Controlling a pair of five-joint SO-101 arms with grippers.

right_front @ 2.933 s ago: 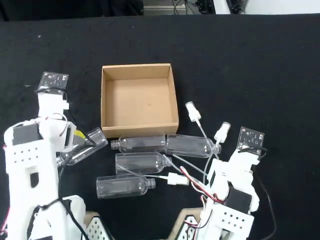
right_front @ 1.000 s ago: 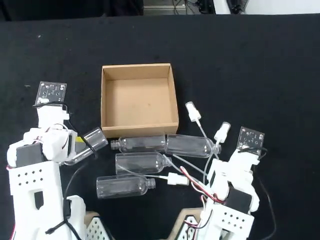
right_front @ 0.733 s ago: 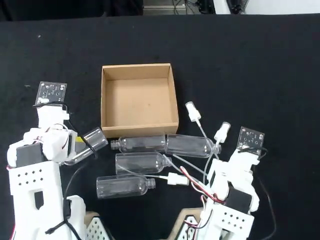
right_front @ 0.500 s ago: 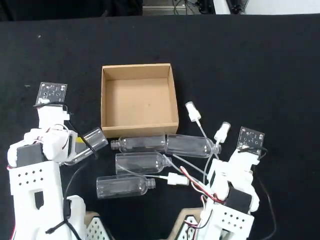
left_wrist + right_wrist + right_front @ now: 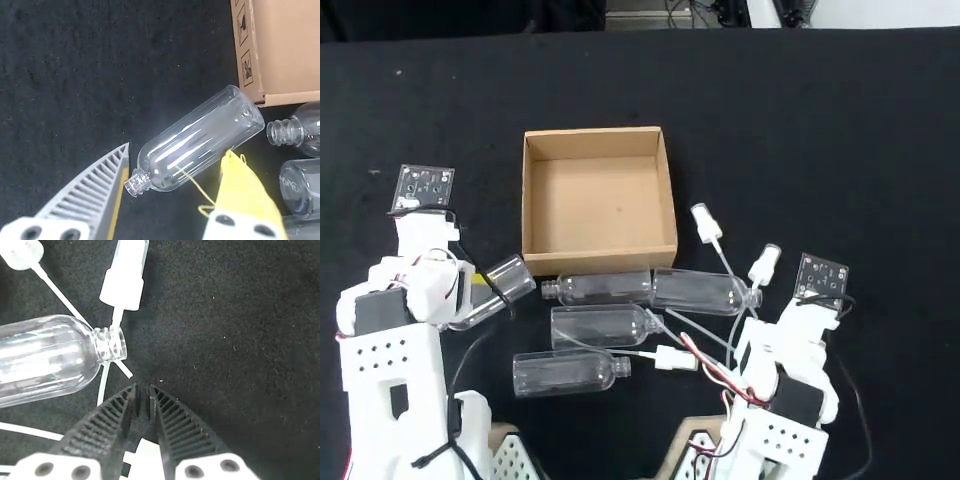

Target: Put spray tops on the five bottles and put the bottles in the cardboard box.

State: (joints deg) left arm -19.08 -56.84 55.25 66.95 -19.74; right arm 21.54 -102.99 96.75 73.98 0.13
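Your left hand [image 5: 177, 150] holds nothing and hovers part open above the uncapped bottle [image 5: 200, 137], which lies on the desk. The grey finger is above the neck end and the yellow one on the other side. Seen from above, the bottle's long axis runs 2 to 8 o'clock, with the base toward 2 just off the 7 o'clock corner of the cardboard box [image 5: 599, 258] and the open neck toward 8.

Four more bottles lie flat on the desk [image 5: 820, 120] at the box's 6 o'clock, all with long axes along 3–9:
- The wall-side bottle [image 5: 605, 288] points its neck to 9.
- The neighbour bottle [image 5: 705, 292], base to base with it, points to 3.
- The middle bottle [image 5: 605, 325] and the nearest bottle [image 5: 565, 372] both point to 3.

A spray top [image 5: 765, 263] lies just past the neighbour bottle's neck. A second spray top [image 5: 705, 222] lies at the box's 3 o'clock, its tube trailing toward 5. A third spray top [image 5: 675, 357] lies beside the nearest bottle's neck.

Your right hand [image 5: 142, 390] is narrowed to a sliver and holds nothing. It sits near the neighbour bottle's neck, over bare desk.
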